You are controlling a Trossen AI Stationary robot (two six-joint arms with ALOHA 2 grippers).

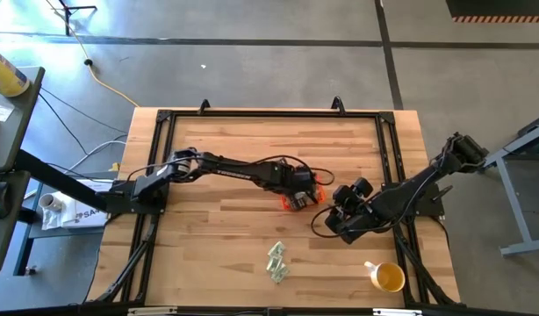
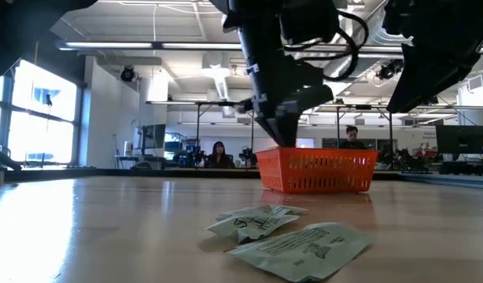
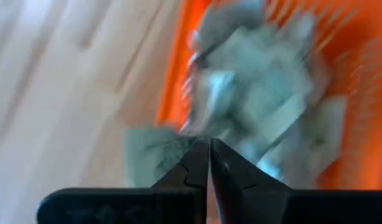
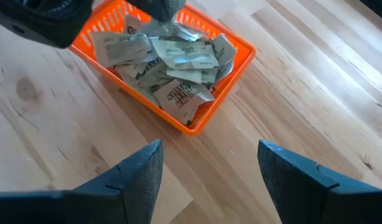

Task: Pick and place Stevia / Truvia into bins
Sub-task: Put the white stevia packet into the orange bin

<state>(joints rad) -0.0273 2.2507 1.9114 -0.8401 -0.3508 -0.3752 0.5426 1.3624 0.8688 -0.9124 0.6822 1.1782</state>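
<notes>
My left hand (image 3: pixel 209 163) is over the orange bin (image 4: pixel 223 74), fingers pinched together on the edge of a pale packet (image 3: pixel 152 157). Only my left wrist view shows that pinch; from the high view the hand just covers the bin. My right hand (image 4: pixel 209 177) hangs just beside the bin, fingers spread wide and holding nothing. Its wrist view shows the bin heaped with Stevia packets (image 4: pixel 172 59). More packets (image 1: pixel 277 261) lie loose on the table (image 1: pixel 217 237), near the yellow cup (image 1: pixel 389 277).

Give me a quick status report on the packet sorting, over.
Left pincer over orange bin, shut on a packet. Right pincer open, waiting beside the bin. Few packets left on table. Nothing in the way.
</notes>
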